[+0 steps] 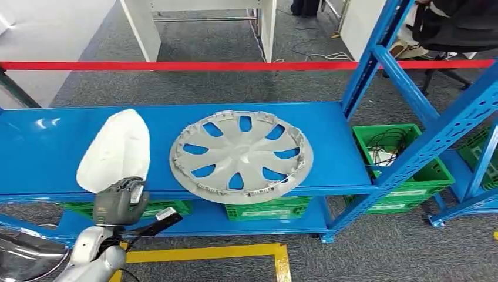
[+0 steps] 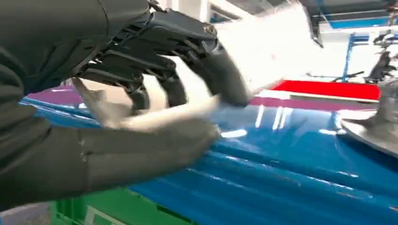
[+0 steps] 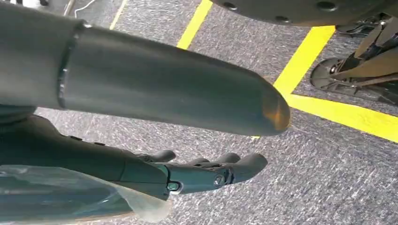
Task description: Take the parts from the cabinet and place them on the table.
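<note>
1. Left hand (image 1: 119, 201) at shelf (image 1: 329, 135) front edge, pinching near rim of white cover (image 1: 115, 150); thumb under, fingers (image 2: 220, 77) over.
2. Edge-only pinch: risks slipping or tilting on lift.
3. Hubcap (image 1: 241, 155) just beside cover; swinging out could knock it.
4. Right hand (image 3: 206, 171) hanging over floor, empty, fingers loose.

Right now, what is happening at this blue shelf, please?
The humanoid robot is taking parts from the blue shelf. Its left hand is at the near edge of the white teardrop-shaped cover, with thumb below and fingers above the rim; the blurred wrist view does not show whether it already grips. The grey wheel cover lies untouched beside it. The right hand hangs empty over the floor.
</note>
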{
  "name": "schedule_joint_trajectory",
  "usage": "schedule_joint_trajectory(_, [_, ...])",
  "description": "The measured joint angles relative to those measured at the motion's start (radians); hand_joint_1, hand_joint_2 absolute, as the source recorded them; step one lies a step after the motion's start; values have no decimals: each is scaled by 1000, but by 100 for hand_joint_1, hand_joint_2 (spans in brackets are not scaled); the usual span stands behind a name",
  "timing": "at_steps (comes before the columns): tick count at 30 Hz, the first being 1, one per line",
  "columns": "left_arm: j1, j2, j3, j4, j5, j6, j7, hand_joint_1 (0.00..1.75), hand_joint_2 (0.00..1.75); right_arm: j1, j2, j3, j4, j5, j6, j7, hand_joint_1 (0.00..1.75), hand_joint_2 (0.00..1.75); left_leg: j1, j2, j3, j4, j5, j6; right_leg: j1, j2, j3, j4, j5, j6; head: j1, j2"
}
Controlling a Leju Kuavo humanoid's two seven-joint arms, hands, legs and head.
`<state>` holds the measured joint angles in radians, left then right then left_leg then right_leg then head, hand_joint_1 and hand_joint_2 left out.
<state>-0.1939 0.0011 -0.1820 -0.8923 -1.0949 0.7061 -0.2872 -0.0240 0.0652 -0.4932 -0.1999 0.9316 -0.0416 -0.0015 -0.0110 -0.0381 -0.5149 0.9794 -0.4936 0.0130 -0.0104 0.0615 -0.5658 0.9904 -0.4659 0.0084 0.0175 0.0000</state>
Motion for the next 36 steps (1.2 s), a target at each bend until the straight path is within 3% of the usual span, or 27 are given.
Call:
schedule_joint_trajectory(14, [7, 0, 3, -21, 27, 1, -17, 175, 175, 1, 0, -1, 1, 3, -2, 0, 0, 0, 1, 0, -1, 0, 2, -1, 0, 1, -3, 1, 2, 0, 0, 0])
schedule_joint_trajectory(24, [50, -3, 37, -91, 66, 1, -54, 175, 175, 1, 0, -1, 1, 3, -12, 0, 0, 0, 1, 0, -3, 0, 2, -1, 0, 1, -6, 1, 2, 0, 0, 0])
schedule_joint_trajectory(36, [117, -52, 134, -283, 129, 1, -168, 175, 175, 1, 0, -6, 2, 11, -27, -9, 0, 0, 1, 0, -6, 0, 2, -1, 0, 2, -9, 1, 2, 0, 0, 0])
